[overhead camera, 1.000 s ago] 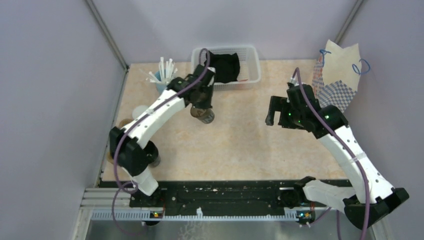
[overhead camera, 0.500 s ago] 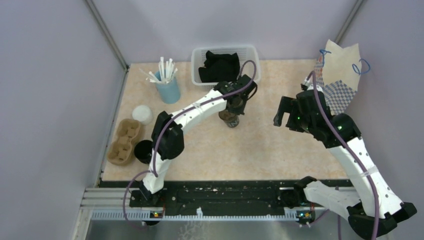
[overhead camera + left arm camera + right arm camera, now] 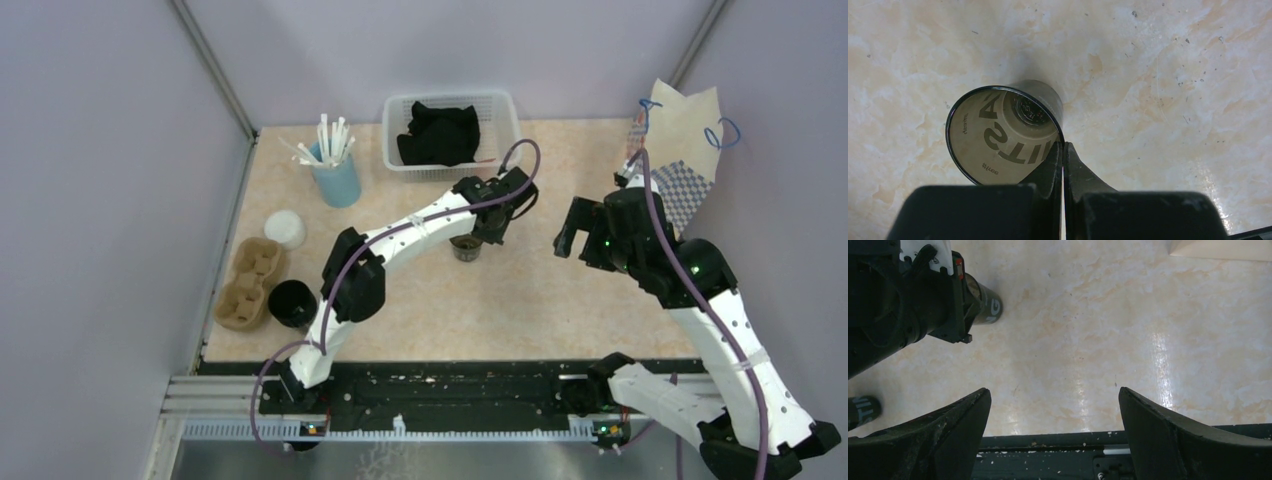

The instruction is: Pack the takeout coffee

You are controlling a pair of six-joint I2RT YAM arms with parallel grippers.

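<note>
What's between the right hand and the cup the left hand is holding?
Only bare tabletop lies between the right hand and the cup, as the top view shows.

The left arm [image 3: 400, 232] and right arm [image 3: 722, 318] are white-shelled links with black joints, each trailed by a purple cable [image 3: 524, 143], with a green light [image 3: 607, 243] by the right wrist and the right gripper [image 3: 1052, 395] bearing broad matte-black fingers.
</note>
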